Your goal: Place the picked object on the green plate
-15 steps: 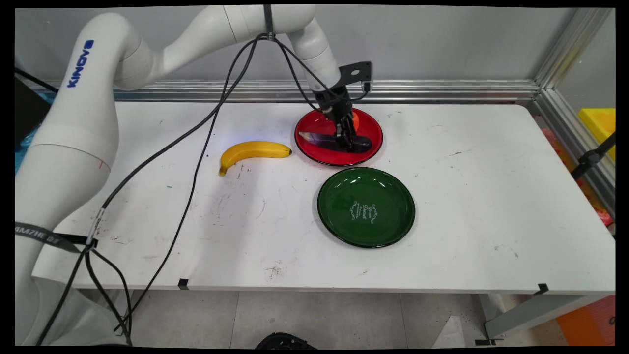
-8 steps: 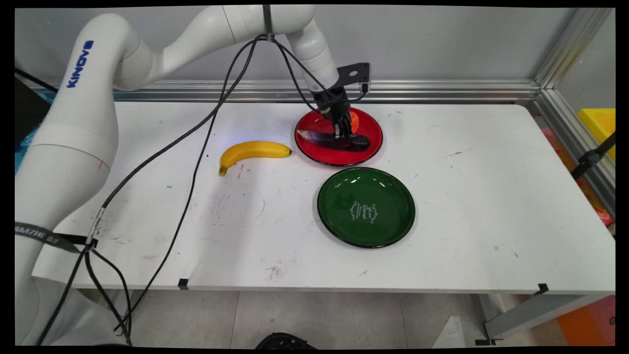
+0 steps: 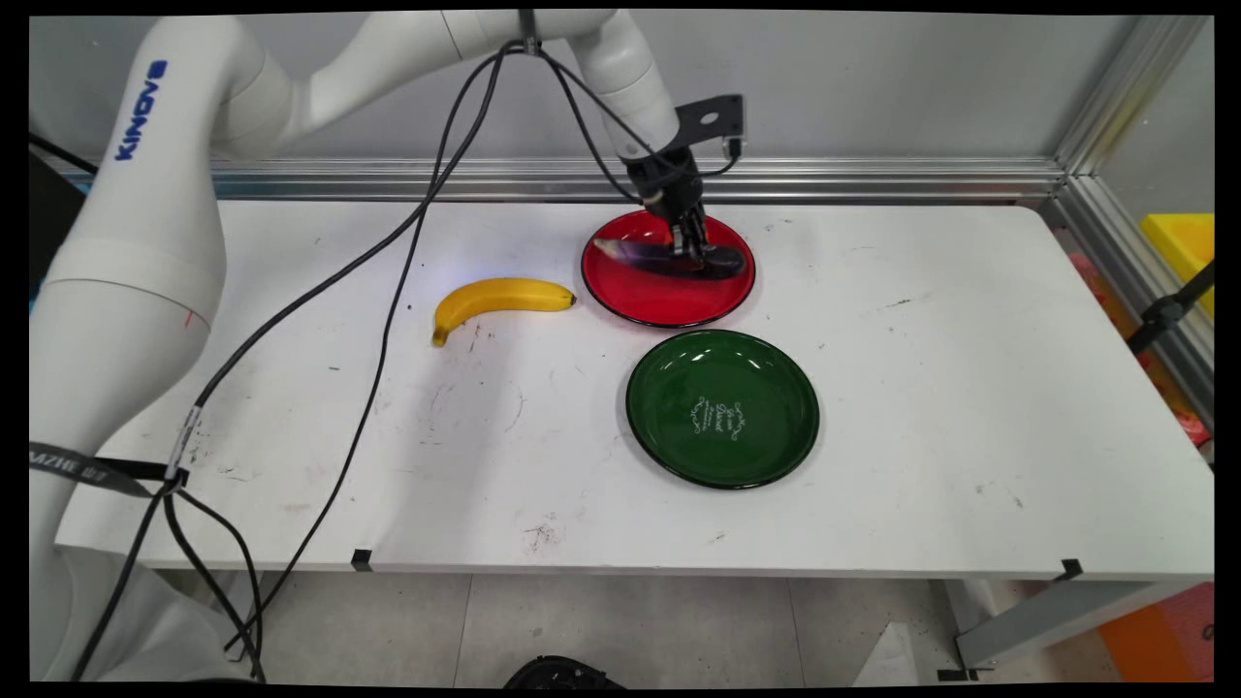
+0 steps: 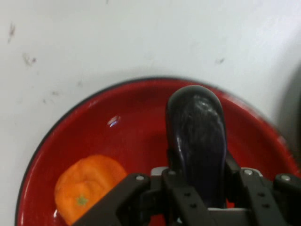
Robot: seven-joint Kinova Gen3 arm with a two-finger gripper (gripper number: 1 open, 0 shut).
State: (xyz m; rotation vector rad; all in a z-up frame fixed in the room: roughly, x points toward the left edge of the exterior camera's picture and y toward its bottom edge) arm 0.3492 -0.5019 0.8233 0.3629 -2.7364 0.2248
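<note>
Over the red plate, claw: the claw was closed across the middle of a dark purple eggplant, its two fingers pressing on either flank, as the hand view showed with the eggplant rising between the black linkage.
Grip: the hold sat near the eggplant's midpoint, which I judge kept the long body roughly level, with neither end tipping.
Eggplant: it lay crosswise to the claw, its paler tip toward the picture's left and its rounded end to the right; it seemed clear of the plate's floor, though contact there could not be ruled out.
Red plate: the red plate stood on the white desk near the far edge, directly under the claw.
Orange fruit: a small orange fruit rested on the red plate just beside the eggplant, apart from it in the hand view; the arm hid it in the main view.
Green plate: the green plate sat just nearer the camera than the red one, close to it but not touching.
Banana: a banana lay on the desk just left of the red plate.
</note>
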